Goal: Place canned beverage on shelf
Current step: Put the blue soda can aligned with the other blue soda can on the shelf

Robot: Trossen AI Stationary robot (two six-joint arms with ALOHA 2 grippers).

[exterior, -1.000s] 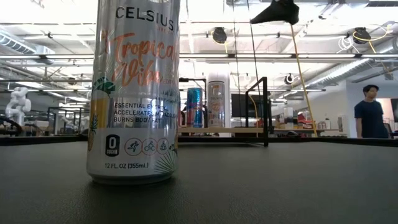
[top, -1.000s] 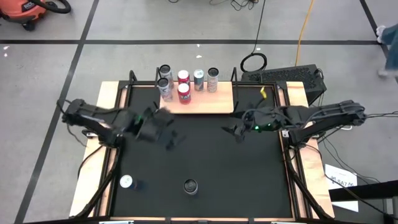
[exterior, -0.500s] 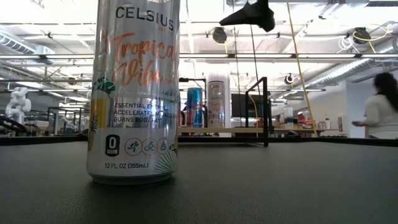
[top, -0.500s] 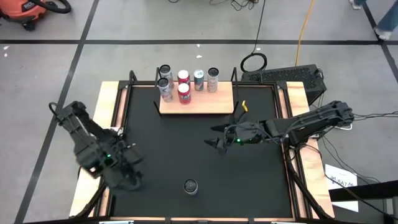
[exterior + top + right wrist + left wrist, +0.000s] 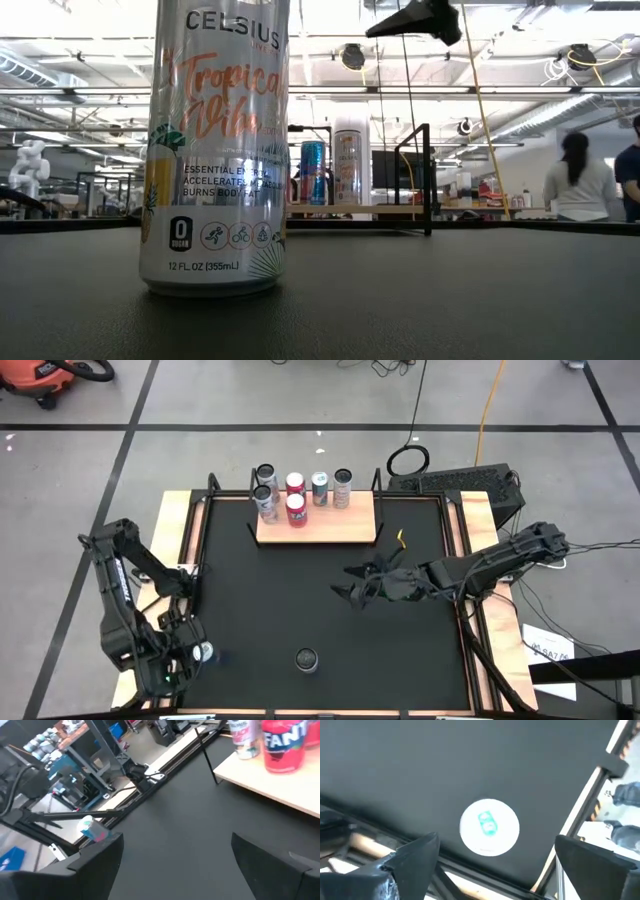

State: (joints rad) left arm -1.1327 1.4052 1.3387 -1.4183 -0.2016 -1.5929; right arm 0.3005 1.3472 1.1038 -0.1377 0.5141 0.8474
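At the near left corner of the desk (image 5: 172,510), the left hand (image 5: 178,666) points down from a high-folded arm, just beside a white-topped can (image 5: 204,652) standing on the black mat (image 5: 320,610) close to the mat's left edge. In the left wrist view that can (image 5: 489,827) shows from above, a teal mark on its lid, between the two spread fingers (image 5: 415,857) and touching neither; the hand is wide and holds nothing. The wooden rim and frame rail of the desk run close by the can on that side.

A second can (image 5: 306,659), dark-topped, stands upright near the front middle of the mat, well apart from both hands; in the low view it (image 5: 215,150) fills the near left.

Farther in, the right arm stretches low from the right edge toward the mat's middle, its hand (image 5: 352,590) wide and empty above bare mat, with open mat all around it.

At the far edge lies the shelf (image 5: 330,528), a light board between black posts. Six cans (image 5: 296,500) cluster along its back and left part; its front strip and right end are bare.
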